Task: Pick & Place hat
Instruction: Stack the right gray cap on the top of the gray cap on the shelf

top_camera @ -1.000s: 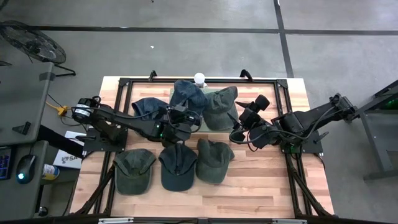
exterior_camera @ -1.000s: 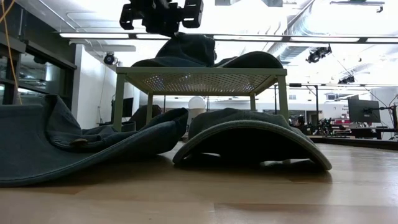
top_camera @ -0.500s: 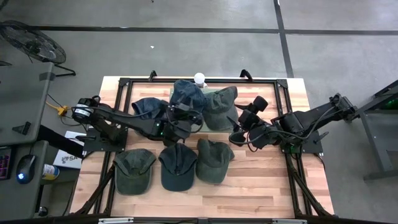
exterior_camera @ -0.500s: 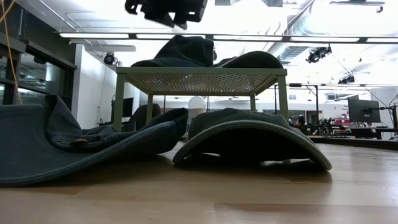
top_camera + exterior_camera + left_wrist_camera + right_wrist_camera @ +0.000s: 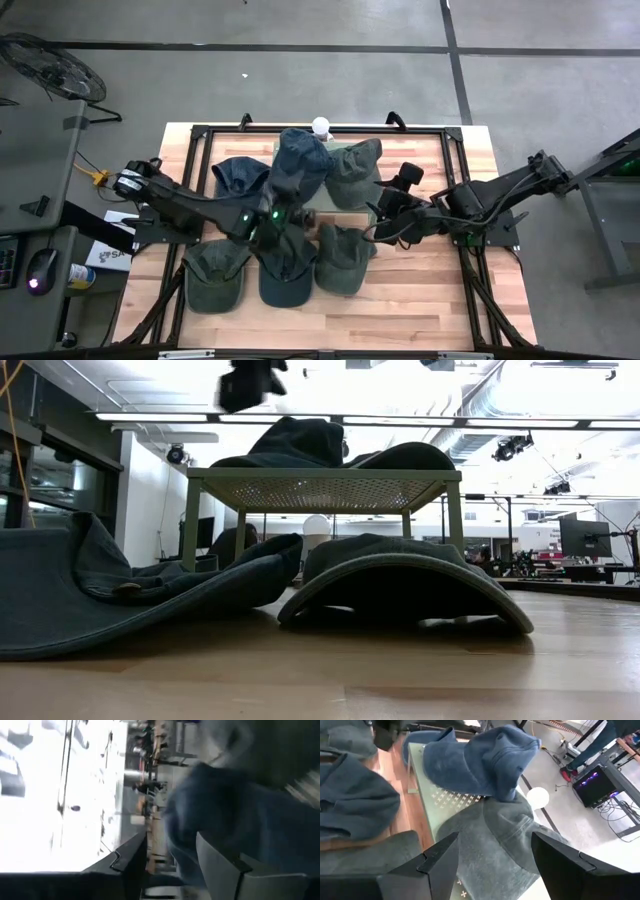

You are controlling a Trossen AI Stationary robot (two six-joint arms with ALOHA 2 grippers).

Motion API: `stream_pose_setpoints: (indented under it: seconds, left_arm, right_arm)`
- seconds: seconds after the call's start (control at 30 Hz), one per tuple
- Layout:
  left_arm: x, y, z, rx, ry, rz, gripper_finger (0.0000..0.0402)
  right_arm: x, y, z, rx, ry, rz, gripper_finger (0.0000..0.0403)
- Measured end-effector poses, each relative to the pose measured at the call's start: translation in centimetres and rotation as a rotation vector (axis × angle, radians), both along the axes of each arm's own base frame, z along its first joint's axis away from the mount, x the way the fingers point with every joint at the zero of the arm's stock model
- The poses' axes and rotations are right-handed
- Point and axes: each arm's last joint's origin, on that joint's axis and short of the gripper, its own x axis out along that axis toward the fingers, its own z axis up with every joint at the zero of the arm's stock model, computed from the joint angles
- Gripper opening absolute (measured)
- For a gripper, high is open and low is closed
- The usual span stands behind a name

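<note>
Overhead, the left gripper [image 5: 272,218] sat between the raised green rack [image 5: 318,202] and the middle front cap [image 5: 285,268]; we could not tell its opening or any hold. The right gripper [image 5: 385,215], fingers parted and empty, faced the rack. We judged the blue hat [image 5: 300,160], draped atop the rack, could slide off if nudged.

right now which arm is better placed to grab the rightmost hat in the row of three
Right. The right gripper is beside that olive hat, jaws open; the left gripper is farther off, over the row's middle hat.
</note>
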Motion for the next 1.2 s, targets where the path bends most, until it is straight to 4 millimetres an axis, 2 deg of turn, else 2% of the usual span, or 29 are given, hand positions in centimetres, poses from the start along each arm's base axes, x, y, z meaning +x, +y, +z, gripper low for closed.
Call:
stream_pose_setpoints:
  seconds: [0.07, 0.17, 0.33, 0.43, 0.6, 0.73, 1.03, 1.2]
  left_arm:
    - [-1.2, -1.0, -0.9, 0.018, 0.071, -0.033, 0.0168]
    - [-3.5, -2.0, -1.7, -0.011, 0.085, -0.078, 0.0168]
    - [-7.6, -2.0, -1.2, -0.180, -0.030, -0.087, 0.0168]
    - [-9.2, -1.9, -0.8, -0.271, -0.048, -0.075, 0.0168]
    - [-10.0, -1.7, -0.9, -0.406, -0.031, -0.035, 0.0168]
    - [-10.1, -1.9, -1.0, -0.444, -0.060, -0.025, 0.0168]
    - [-12.2, -3.6, -3.1, -0.460, -0.161, -0.069, 0.0168]
    - [-13.6, -5.0, -4.0, -0.460, -0.324, -0.148, 0.0168]
  right_arm:
    - [0.2, 0.1, -0.2, -0.003, 0.008, 0.000, 0.0238]
    - [0.3, 0.1, -0.3, 0.003, 0.013, 0.006, 0.0238]
    - [0.2, 0.4, -0.3, 0.012, 0.008, 0.014, 0.0238]
    - [0.2, 0.4, -0.3, 0.025, -0.001, 0.007, 0.0238]
    - [0.4, 0.5, -0.4, 0.051, 0.005, 0.025, 0.0238]
    - [1.0, 1.0, -1.2, 0.095, 0.050, 0.072, 0.0238]
    - [3.6, 3.4, -5.2, 0.240, 0.241, 0.195, 0.0236]
    - [4.6, 5.3, -7.9, 0.271, 0.356, 0.256, 0.0236]
